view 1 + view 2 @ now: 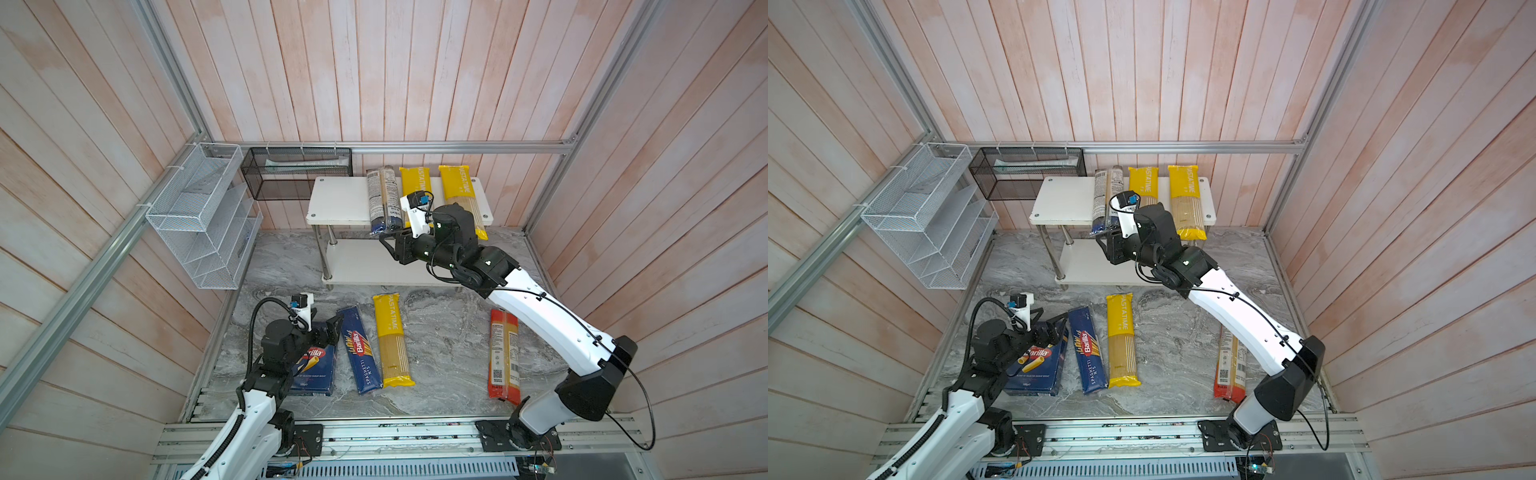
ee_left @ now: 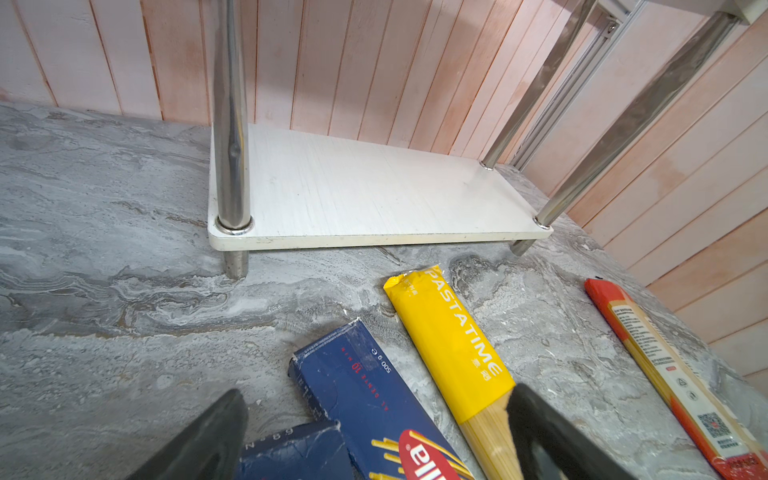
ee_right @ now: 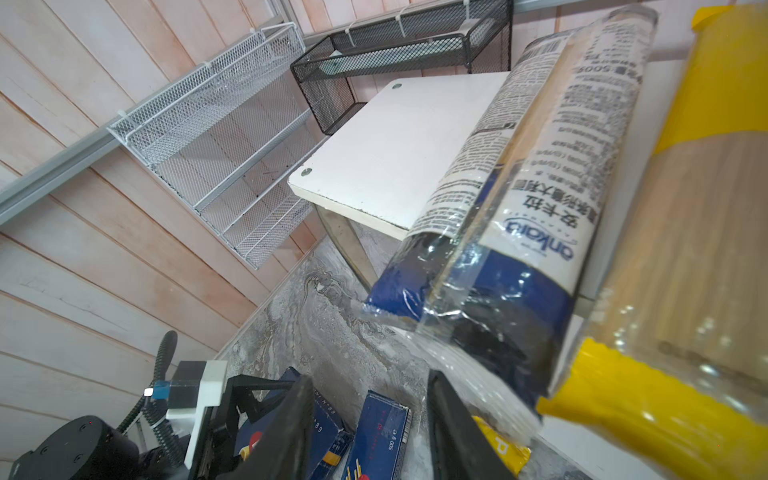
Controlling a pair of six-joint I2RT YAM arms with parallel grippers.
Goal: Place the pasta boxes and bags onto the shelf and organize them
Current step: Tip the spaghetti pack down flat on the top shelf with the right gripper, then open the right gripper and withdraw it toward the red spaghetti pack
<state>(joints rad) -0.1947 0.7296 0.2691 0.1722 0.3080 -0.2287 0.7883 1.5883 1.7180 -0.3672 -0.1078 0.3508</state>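
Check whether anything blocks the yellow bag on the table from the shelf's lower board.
Nothing visible does. The yellow bag lies just in front of the lower board, with only bare tabletop between them, and the board holds nothing.

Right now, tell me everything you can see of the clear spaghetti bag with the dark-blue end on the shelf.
The clear spaghetti bag is a long, slim, crinkled plastic pack. It is dark blue at its near end, with a white label of dense print and a blue logo over pale strands. It lies flat, front to back, on the shelf's top board, leftmost of three bags and against a yellow PASTATIME bag. Its near end overhangs the board's front edge beside the open right tool; contact there is unclear.
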